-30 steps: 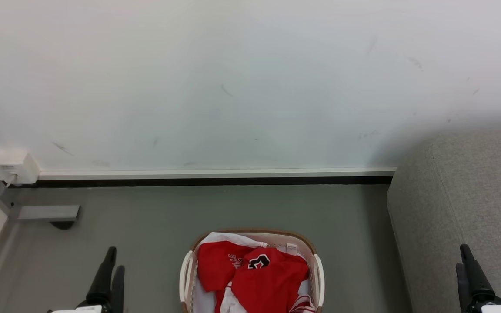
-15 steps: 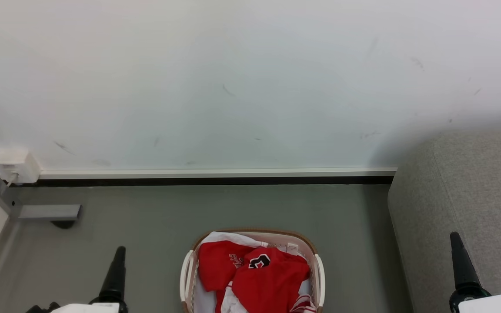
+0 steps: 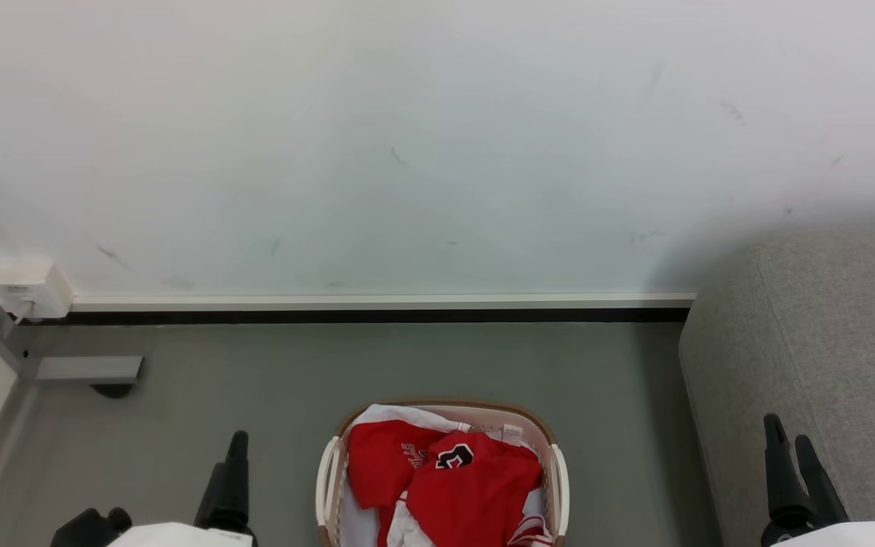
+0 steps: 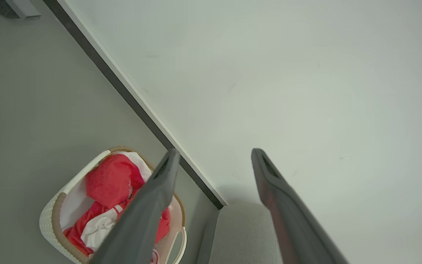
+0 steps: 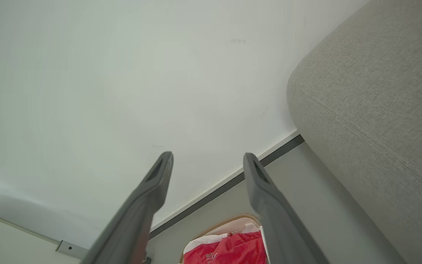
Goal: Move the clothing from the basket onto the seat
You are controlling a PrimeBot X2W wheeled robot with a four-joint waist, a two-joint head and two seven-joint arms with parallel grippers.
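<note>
Right of the basket rises the seat; inside the basket lies the clothing, heaped. Left of it, and nearer, the left gripper hangs wide and empty; the right gripper, equally wide, empty, hovers farther off, by the seat.

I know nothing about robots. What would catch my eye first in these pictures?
The bright red clothing jumps out, heaped in a cream basket on the grey-green floor, bottom centre of the head view. To its right rises a big grey sofa. The dark left claw and right claw stand open and empty, one on each side of the basket.
</note>
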